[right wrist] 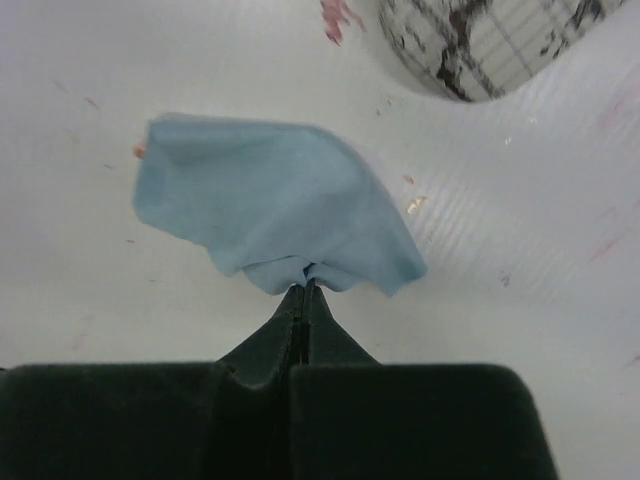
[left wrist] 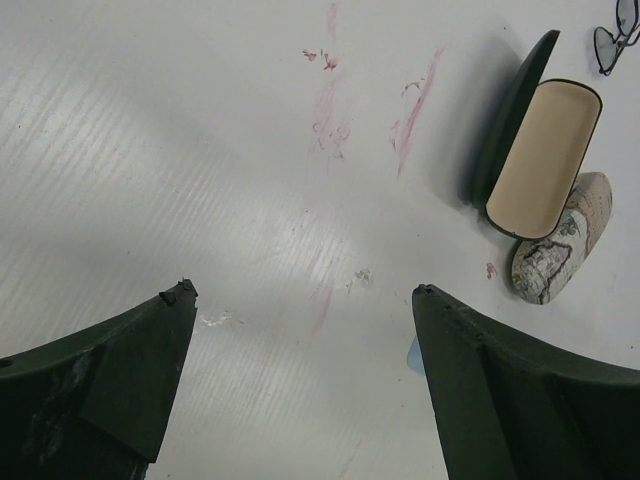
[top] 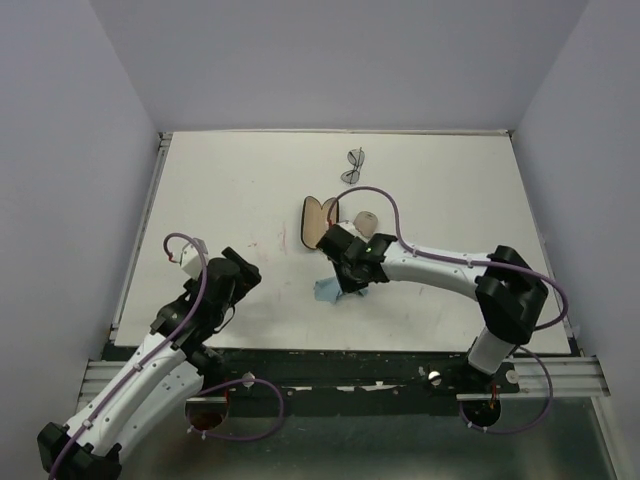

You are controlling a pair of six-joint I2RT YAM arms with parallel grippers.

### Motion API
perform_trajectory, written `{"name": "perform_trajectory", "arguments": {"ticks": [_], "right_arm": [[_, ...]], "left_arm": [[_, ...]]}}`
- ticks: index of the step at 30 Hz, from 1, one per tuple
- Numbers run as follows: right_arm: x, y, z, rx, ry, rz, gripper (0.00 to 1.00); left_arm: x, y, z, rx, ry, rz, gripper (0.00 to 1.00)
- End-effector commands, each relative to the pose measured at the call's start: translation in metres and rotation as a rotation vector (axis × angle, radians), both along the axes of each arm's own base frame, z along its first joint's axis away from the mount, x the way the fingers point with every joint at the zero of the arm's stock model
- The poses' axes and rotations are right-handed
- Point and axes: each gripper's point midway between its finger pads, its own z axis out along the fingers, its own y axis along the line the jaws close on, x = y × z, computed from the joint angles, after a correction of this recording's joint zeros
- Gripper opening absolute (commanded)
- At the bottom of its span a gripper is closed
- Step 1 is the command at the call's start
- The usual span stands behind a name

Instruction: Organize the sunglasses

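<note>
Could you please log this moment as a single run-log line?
right gripper: shut on blue cloth | left gripper: open, empty | case: open | sunglasses: outside case

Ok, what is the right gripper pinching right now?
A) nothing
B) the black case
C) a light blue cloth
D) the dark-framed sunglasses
C: in the right wrist view the gripper is shut on a bunched edge of the light blue cloth, while the sunglasses lie untouched farther back.
</note>
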Motion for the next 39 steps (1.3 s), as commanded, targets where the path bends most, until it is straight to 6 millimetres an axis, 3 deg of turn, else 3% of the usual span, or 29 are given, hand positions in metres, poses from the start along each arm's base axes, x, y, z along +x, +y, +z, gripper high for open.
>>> {"name": "perform_trajectory", "arguments": {"ticks": [1, 3, 5, 8, 9, 11, 13, 15, 19, 22, 25, 28, 33, 35, 37, 39], "right_arm": [[-0.042, -0.058, -0.054, -0.278, 0.201, -0.014, 0.01], [-0.042, -0.060, -0.051, -0.280, 0.196, -0.008, 0.01], [-0.034, -0.036, -0.028, -0.157, 0.147, 0.040, 0.01], [-0.028, 0.024, 0.035, 0.187, 0.049, 0.200, 0.01], [-0.035, 0.046, 0.064, 0.333, 0.033, 0.287, 0.01], [-0.050, 0.073, 0.105, 0.518, 0.018, 0.425, 0.01], [-0.053, 0.082, 0.127, 0.586, 0.013, 0.457, 0.01], [-0.037, 0.068, 0.115, 0.490, 0.010, 0.340, 0.01], [-0.016, -0.006, 0.041, 0.199, 0.079, 0.022, 0.01], [-0.028, -0.049, -0.005, 0.063, 0.164, -0.101, 0.01], [-0.035, -0.063, -0.018, 0.010, 0.189, -0.129, 0.01], [-0.028, -0.052, -0.009, 0.050, 0.166, -0.088, 0.01], [-0.026, -0.001, 0.029, 0.241, 0.152, 0.139, 0.01], [-0.031, 0.031, 0.063, 0.393, 0.151, 0.289, 0.01], [-0.050, 0.067, 0.108, 0.598, 0.197, 0.488, 0.01], [-0.059, 0.090, 0.146, 0.739, 0.240, 0.575, 0.01]], "left_arm": [[0.002, -0.006, 0.012, 0.011, 0.003, -0.052, 0.99], [0.002, -0.008, 0.011, 0.010, 0.007, -0.056, 0.99], [0.003, -0.011, 0.009, 0.003, 0.006, -0.069, 0.99], [0.004, -0.016, 0.012, -0.006, -0.005, -0.100, 0.99], [0.004, -0.016, 0.013, -0.006, -0.005, -0.102, 0.99], [0.003, -0.013, 0.013, -0.002, -0.004, -0.089, 0.99], [0.001, -0.009, 0.011, -0.001, 0.001, -0.070, 0.99], [0.000, -0.008, 0.012, -0.004, -0.006, -0.067, 0.99], [0.000, -0.006, 0.012, 0.006, -0.014, -0.063, 0.99], [0.001, -0.006, 0.011, 0.014, -0.006, -0.064, 0.99], [0.000, -0.006, 0.008, 0.022, 0.012, -0.064, 0.99], [0.001, -0.008, 0.007, 0.021, 0.023, -0.070, 0.99], [0.001, -0.011, 0.007, 0.027, 0.039, -0.090, 0.99], [0.000, -0.012, 0.008, 0.026, 0.038, -0.102, 0.99], [0.000, -0.013, 0.010, 0.021, 0.032, -0.111, 0.99], [-0.001, -0.015, 0.011, 0.016, 0.025, -0.128, 0.99]]}}
